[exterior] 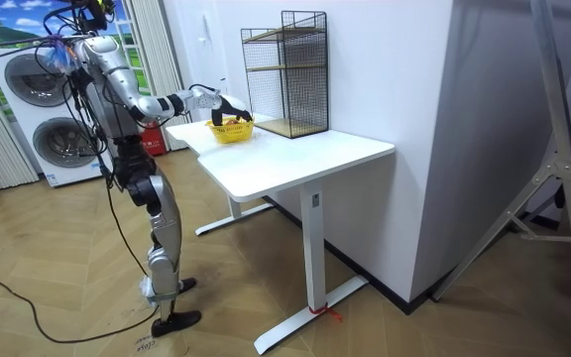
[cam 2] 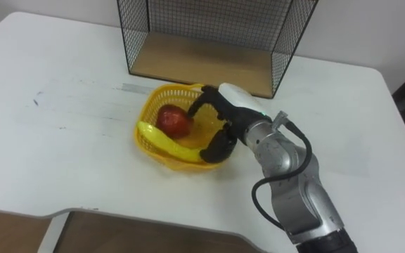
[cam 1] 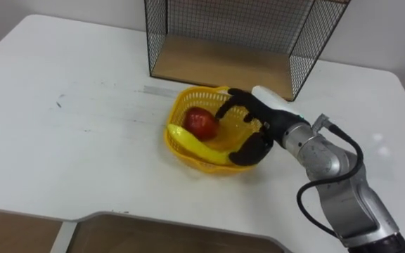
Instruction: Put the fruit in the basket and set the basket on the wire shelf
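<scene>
Fruit stage looks done: red apple and banana both sit in the yellow basket, centre frame on the white table. Right hand is opening at the basket's right rim, fingers curled inside, thumb against the outer wall. Remaining: lift the basket and set it on the wire shelf, just behind, top centre.

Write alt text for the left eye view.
The robot's right hand is opening at the rim of a yellow basket holding a red apple and a banana, on a white table just in front of a wire shelf.
</scene>
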